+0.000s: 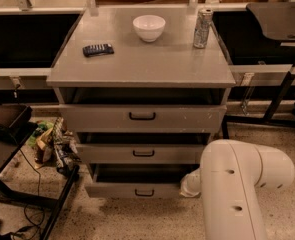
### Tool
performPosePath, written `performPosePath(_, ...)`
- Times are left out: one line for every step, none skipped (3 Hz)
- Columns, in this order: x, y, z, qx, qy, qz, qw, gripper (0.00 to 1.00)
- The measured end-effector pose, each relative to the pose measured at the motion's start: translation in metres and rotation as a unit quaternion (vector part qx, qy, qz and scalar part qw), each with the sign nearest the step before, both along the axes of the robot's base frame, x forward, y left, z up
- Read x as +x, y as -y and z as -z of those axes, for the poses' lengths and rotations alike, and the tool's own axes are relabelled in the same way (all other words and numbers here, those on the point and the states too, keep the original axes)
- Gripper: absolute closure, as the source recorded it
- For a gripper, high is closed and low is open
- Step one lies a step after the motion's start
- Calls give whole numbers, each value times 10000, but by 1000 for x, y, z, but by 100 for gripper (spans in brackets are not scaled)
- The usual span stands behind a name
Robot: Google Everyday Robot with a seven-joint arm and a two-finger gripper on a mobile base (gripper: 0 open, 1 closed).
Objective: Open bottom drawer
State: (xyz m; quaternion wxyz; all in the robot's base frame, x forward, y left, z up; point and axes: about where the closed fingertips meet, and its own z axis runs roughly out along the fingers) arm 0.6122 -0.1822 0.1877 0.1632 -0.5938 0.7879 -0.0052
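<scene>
— Bottom drawer (132, 190): where?
— Low in the middle of the frame, lowest of three grey fronts in the cabinet (137, 66). Shortest front of the three, with a small black loop handle (144, 193) at its centre. Drawn out partway, with a dark opening behind the top edge of the front.
— And the gripper (188, 185)?
— Lower right of centre, right at the drawer's right end, at the tip of the white arm (237, 184) filling the lower right corner. Level with the drawer front and well to the right of the handle. Touching the drawer's end or just beside it: cannot tell.
— Apart or together?
— Cannot tell; mostly hidden behind the arm's bulk.
— Above the drawer?
— Middle drawer (142, 154) directly over it, then the top drawer (142, 118), tallest, with white chip marks. Both ajar too, with dark gaps over their fronts.
— On the top surface?
— White bowl (149, 27) at upper centre, silver can (203, 28) upright to its right, dark remote (98, 49) lying flat to its left. All well apart from the gripper.
— Floor?
— Speckled, with a heap of clutter (52, 144) at mid-left beside the cabinet.
</scene>
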Motion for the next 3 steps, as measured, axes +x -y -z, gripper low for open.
performPosePath(8, 2, -15, -97, 145, -109, 9998, 100)
performPosePath(-7, 11, -17, -145, 53, -53, 9999, 100)
performPosePath(-40, 27, -21, -208, -127, 53, 9997, 100)
